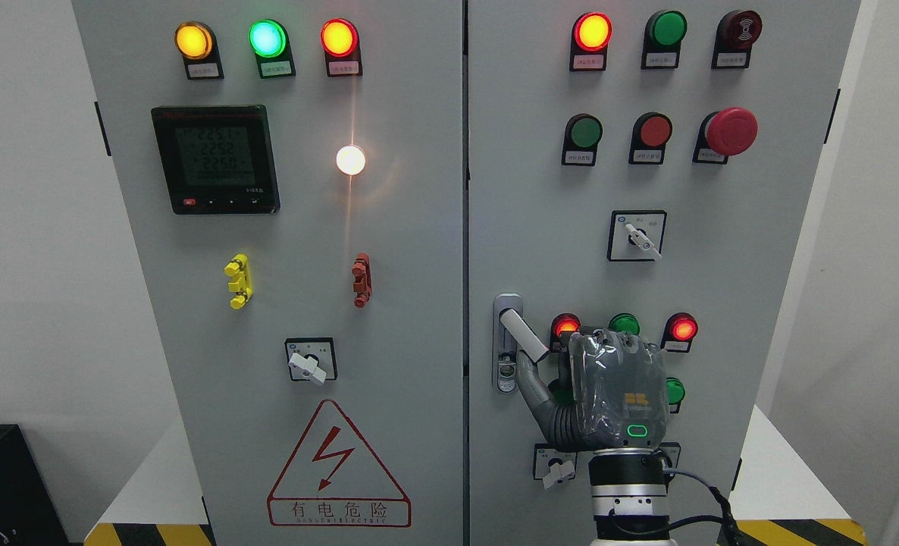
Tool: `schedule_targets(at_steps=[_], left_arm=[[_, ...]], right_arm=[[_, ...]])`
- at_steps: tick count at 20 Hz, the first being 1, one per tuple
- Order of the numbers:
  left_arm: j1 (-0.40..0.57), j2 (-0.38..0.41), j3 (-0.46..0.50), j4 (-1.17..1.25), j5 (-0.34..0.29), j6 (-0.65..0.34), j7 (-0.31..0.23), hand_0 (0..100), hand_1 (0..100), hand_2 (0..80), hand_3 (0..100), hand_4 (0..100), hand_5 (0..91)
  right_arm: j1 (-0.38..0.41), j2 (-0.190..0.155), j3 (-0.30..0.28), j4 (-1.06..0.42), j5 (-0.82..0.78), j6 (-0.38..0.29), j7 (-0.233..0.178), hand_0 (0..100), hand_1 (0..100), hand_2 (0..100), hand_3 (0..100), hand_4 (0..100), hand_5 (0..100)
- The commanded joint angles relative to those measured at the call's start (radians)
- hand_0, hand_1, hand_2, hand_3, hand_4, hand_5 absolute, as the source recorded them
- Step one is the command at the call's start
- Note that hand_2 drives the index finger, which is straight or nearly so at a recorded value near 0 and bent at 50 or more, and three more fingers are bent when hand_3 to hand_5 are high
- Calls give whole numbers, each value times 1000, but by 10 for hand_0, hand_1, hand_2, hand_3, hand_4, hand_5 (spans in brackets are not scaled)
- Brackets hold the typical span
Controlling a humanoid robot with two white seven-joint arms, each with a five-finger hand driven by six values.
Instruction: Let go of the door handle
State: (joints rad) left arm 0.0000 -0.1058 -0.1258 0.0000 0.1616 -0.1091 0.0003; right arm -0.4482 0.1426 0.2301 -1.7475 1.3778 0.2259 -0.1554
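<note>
The right hand [609,390] rises from the bottom edge, its back toward the camera. Its thumb touches the door handle [524,336] from below; the other fingers are hidden, so their state cannot be told. Farther, the handle sticks out tilted on the right cabinet door [540,189], near its left edge.
</note>
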Motion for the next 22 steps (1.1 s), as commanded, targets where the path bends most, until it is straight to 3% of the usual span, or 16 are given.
schedule_targets(at_steps=[1, 22], left_arm=[[-28, 0, 0, 29, -1, 0, 0, 120, 556, 0, 0, 0, 0], [-28, 0, 0, 29, -1, 0, 0, 120, 556, 0, 0, 0, 0]], right_arm=[[0, 0, -2, -1, 0, 0, 0, 500, 403, 967, 1000, 964, 1000], [3, 0, -6, -21, -6, 0, 0, 501, 388, 965, 1000, 963, 1000]])
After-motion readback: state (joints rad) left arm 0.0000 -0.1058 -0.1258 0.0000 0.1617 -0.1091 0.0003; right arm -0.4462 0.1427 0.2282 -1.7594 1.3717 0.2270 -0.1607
